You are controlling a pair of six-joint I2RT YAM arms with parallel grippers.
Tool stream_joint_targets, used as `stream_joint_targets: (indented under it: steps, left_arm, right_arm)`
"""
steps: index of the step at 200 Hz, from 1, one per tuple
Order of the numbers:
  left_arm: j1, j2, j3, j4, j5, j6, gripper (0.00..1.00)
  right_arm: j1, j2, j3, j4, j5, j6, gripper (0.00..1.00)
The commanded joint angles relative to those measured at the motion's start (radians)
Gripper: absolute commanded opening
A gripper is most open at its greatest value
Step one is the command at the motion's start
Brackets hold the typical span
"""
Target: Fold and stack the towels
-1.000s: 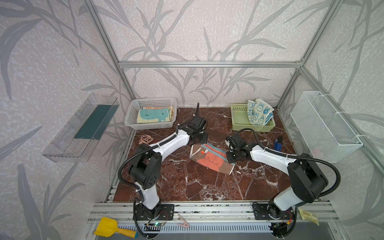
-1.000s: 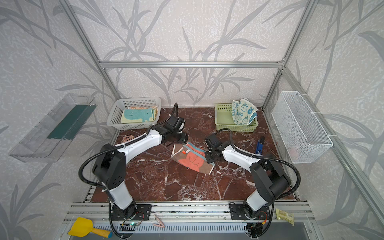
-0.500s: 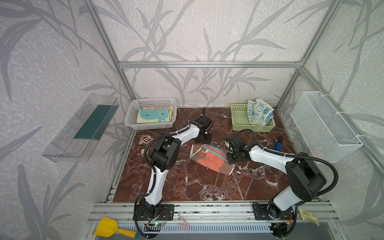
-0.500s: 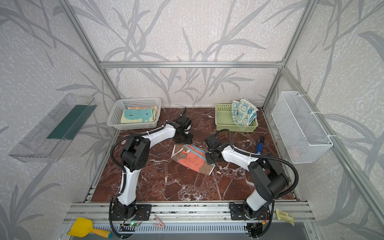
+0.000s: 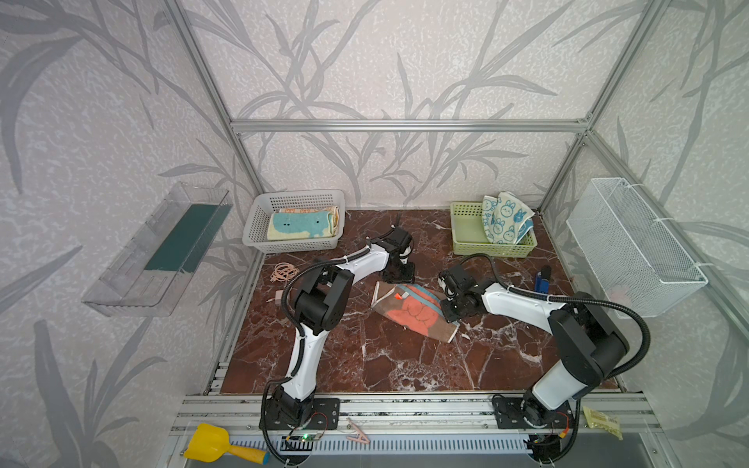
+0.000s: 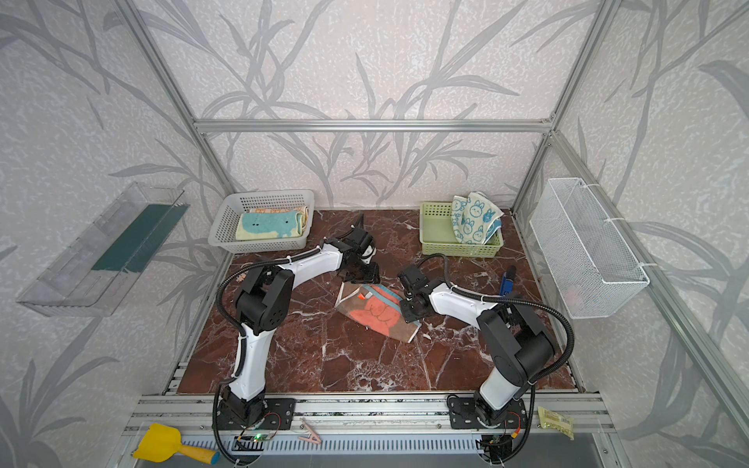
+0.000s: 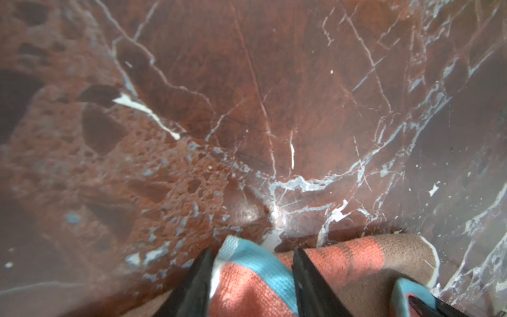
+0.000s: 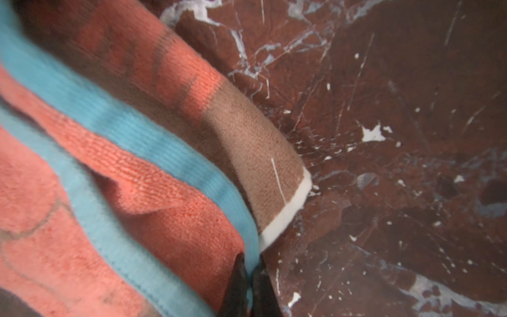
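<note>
Towel to mind is the brown one with a red cartoon figure, lying mid-table. In both top views its long axis runs from far-left to near-right. Your right gripper (image 5: 451, 313) is on its right side, and the right wrist view shows the tips squeezed shut on the blue hem. Your left gripper (image 7: 252, 255) sits at the far-left corner with its jaws half apart, astride the blue edge and not visibly clamped. So the cloth stretches between your two hands, neither arm clearly nearer. I judge the left should close before you carry that edge across the long axis. A folded towel waits in the white basket (image 5: 259, 227), far left.
</note>
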Motion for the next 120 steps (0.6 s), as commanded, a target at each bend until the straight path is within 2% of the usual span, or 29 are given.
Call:
stream_joint_targets:
  steps: [1, 37, 55, 120]
  left_arm:
    - [0.005, 0.006, -0.029, -0.009, 0.032, -0.008, 0.40]
    - [0.014, -0.058, -0.071, 0.041, 0.043, 0.000, 0.10]
    - [0.026, -0.117, -0.094, 0.063, 0.042, 0.008, 0.00]
    - [0.090, -0.455, -0.224, 0.160, 0.000, 0.080, 0.00]
  right_arm:
    - [0.003, -0.003, 0.029, -0.019, 0.014, -0.009, 0.00]
    - [0.003, -0.048, 0.029, -0.046, 0.045, -0.018, 0.00]
    - [0.003, -0.086, 0.035, -0.071, 0.070, -0.025, 0.00]
    - [0.003, -0.326, 0.106, -0.191, 0.153, -0.070, 0.00]
